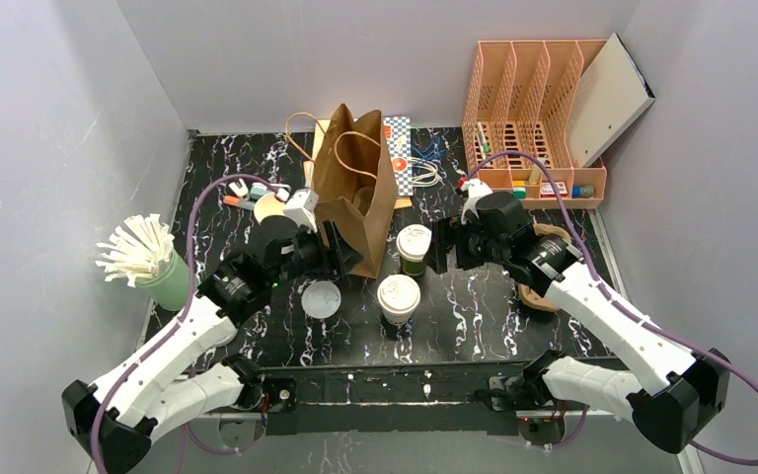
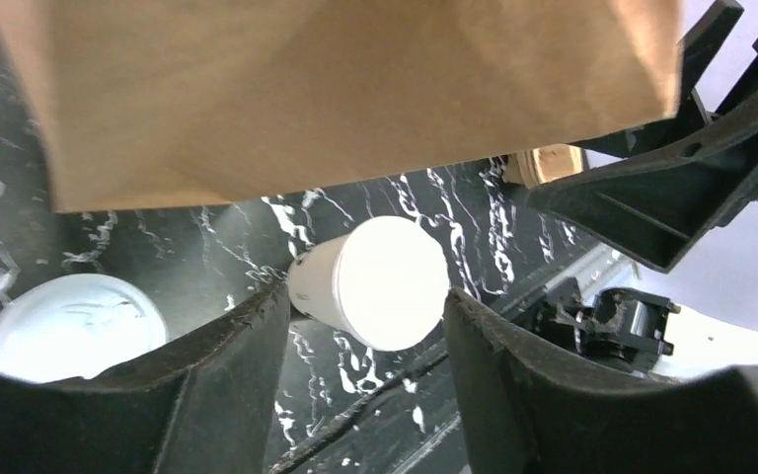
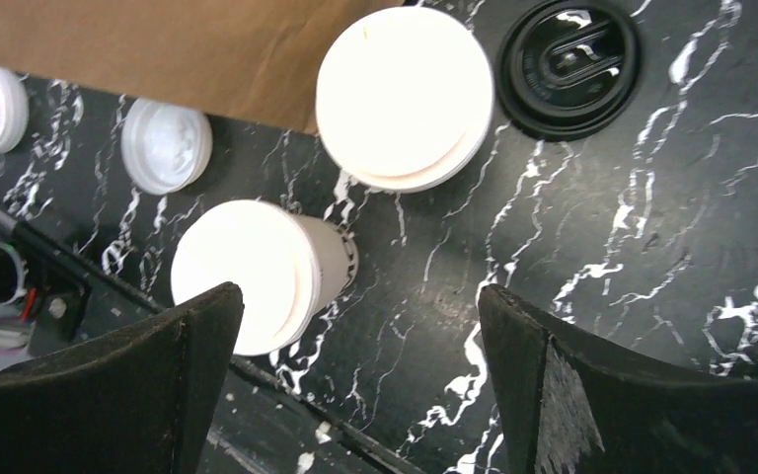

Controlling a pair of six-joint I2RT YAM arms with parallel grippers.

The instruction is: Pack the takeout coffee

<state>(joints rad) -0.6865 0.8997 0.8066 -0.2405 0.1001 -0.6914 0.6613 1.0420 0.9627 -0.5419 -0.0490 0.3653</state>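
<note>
Now both hands empty: left gripper half-spread raised in front of brown paper bag, right gripper wide beside green-sided paper cup with white sip lid. Pale cream capped cup close by it; both outside bag. I'd grip green cup below lid, keep upright, left steadying bag.

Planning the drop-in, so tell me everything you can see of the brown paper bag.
The brown paper bag stands upright on the black marbled table, mouth open upward, paper creased, two looped cord handles rising from its rim. Its inside is too shadowed to read. The left pincer is open, raised in front of it, contact unclear; the green-sided capped cup stands close on its right.
</note>
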